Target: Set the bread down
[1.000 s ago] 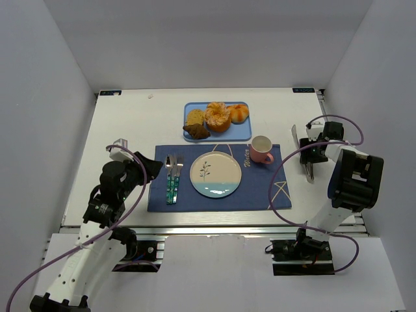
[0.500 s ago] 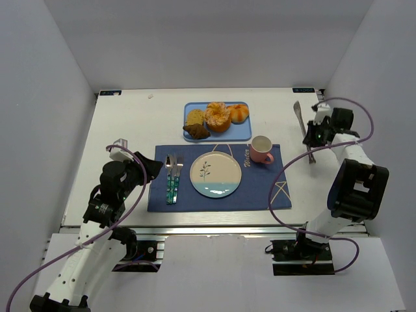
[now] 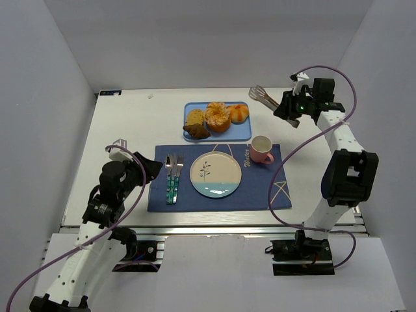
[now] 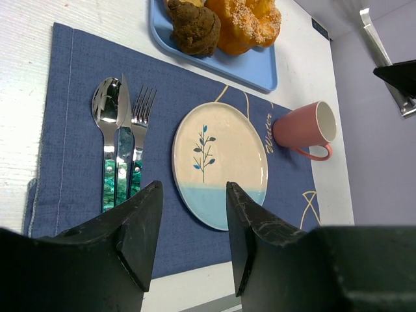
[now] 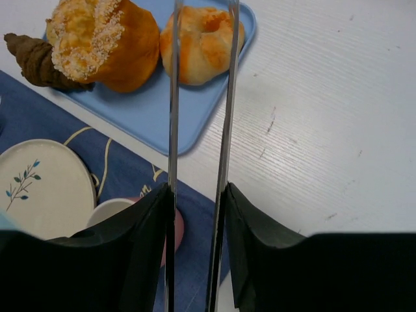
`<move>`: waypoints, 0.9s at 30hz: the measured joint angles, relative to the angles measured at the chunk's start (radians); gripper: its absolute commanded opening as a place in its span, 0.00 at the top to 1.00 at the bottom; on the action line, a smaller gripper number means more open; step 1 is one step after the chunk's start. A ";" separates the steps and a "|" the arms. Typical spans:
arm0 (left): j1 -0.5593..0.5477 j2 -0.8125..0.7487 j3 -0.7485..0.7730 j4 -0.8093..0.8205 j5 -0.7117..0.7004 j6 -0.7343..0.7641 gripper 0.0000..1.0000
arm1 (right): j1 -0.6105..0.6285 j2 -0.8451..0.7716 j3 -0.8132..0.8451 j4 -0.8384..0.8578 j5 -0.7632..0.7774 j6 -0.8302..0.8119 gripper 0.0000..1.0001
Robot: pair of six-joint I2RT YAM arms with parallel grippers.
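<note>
- Left gripper (image 4: pixel 193 192): near left, above the left edge of the placemat. Fingers are spread with nothing between them.
- Navy cloth placemat (image 4: pixel 71 97): near centre. It carries a teal-handled spoon, knife and fork set (image 4: pixel 123 143) on its left.
- White round plate with a blue band and leaf sprig (image 4: pixel 220 166): mid-placemat and bare. It is the likely landing spot.
- Pink ceramic mug (image 4: pixel 304 130): just right of the plate. It is a hazard on the carry path.
- Light-blue rectangular tray (image 5: pixel 149 110): far centre. It holds a dark brown twisted pastry (image 5: pixel 36 62), a sugar-crusted orange bun (image 5: pixel 104 42) and a small golden round roll (image 5: pixel 203 39).
- Right gripper (image 5: pixel 196 192): far right. Fingers are clamped on long bright-metal tongs (image 5: pixel 173 97), whose blades are apart and line up with the roll.
- Advice: lower the blades to straddle the roll at its widest, squeeze gently, then lift clear of the mug.
</note>
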 measured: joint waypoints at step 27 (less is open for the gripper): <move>0.000 0.005 0.011 -0.006 -0.003 -0.014 0.46 | 0.203 0.111 0.233 -0.312 0.286 -0.504 0.50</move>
